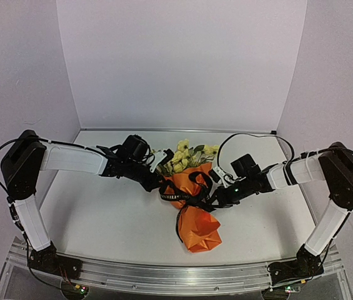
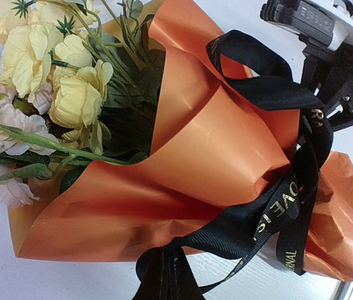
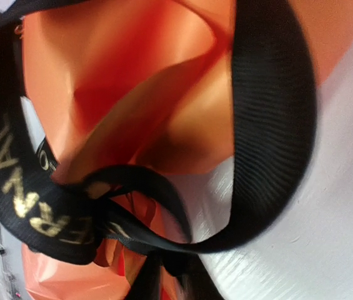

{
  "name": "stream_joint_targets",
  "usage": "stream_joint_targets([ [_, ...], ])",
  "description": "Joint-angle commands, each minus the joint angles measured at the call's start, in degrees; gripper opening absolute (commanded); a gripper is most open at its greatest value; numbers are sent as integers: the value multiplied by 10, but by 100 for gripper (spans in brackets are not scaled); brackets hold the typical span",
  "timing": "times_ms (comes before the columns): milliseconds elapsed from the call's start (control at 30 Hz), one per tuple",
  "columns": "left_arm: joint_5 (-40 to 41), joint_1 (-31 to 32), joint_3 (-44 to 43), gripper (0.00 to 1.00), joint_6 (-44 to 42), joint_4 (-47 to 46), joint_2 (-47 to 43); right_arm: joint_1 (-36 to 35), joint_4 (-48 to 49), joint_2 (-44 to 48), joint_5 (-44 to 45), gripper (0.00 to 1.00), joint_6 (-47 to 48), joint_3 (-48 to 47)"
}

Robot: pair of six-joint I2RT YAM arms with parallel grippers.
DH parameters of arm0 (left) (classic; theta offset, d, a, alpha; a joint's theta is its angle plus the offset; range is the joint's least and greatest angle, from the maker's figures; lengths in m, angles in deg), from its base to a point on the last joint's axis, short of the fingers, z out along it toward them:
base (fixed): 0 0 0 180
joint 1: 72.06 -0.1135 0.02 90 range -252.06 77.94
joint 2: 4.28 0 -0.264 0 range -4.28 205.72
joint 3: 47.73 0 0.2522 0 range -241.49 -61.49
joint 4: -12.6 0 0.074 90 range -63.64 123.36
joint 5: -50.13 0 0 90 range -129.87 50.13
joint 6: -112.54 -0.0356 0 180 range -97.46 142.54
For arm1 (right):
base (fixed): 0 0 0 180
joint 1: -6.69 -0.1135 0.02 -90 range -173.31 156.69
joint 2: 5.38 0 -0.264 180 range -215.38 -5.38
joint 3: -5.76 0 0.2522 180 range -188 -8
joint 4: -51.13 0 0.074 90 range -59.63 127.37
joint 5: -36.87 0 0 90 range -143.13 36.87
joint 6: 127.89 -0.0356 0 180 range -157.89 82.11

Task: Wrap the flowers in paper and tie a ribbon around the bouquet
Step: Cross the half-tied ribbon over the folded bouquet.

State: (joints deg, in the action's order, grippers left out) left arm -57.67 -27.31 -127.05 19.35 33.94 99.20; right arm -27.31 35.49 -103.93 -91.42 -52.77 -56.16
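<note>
The white bench (image 1: pixel 101 219) carries everything, with the left arm (image 1: pixel 70 159) and the right arm (image 1: pixel 295 170) both reaching in toward its middle. Between them lies the bouquet (image 1: pixel 192 200), on its side, the open end pointing away from the arm bases and the tail toward them. Its orange paper (image 1: pixel 200 228) forms a cone that is crumpled at the near end and pinched in at the waist. The flowers (image 1: pixel 185 156), pale yellow and cream-pink with green leaves, spill out of the far mouth of the cone. The black ribbon (image 2: pixel 276 212) with pale gold lettering runs around the waist, crossing over itself in loose loops on top of the paper. The left pincer (image 1: pixel 159 181) sits just beside the bouquet's left flank and is closed; the ribbon bunches toward it at the bottom of the left wrist view, so it seems to be pinching the ribbon there. The right pincer (image 1: pixel 212 201) is against the ribbon on the right flank; its wrist view is blurred, and I cannot tell how far apart its fingers are or whether they grip anything.
</note>
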Motion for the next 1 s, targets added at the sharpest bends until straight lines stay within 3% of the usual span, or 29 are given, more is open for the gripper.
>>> stream_joint_targets([
  [0, -4, 3, -20, 0, -4, -3, 3, 1, 11, 17, -4, 4, -21, 14],
  [333, -12, 3, -18, 2, -5, -1, 1, 1, -53, 70, 32, 0, -7, 21],
  [533, 9, 7, -23, 28, 24, -2, -6, -2, -151, 93, 53, 0, 24, -6],
  [800, 115, 4, -4, 51, 263, 40, -64, -16, -173, 82, 69, 0, 29, -23],
  [900, 98, 1, 17, 51, 394, 55, -75, -27, -179, 77, 90, 0, 27, -27],
  [967, 62, 0, 51, 51, 493, 15, -83, -42, -179, 71, 102, 0, 19, -33],
])
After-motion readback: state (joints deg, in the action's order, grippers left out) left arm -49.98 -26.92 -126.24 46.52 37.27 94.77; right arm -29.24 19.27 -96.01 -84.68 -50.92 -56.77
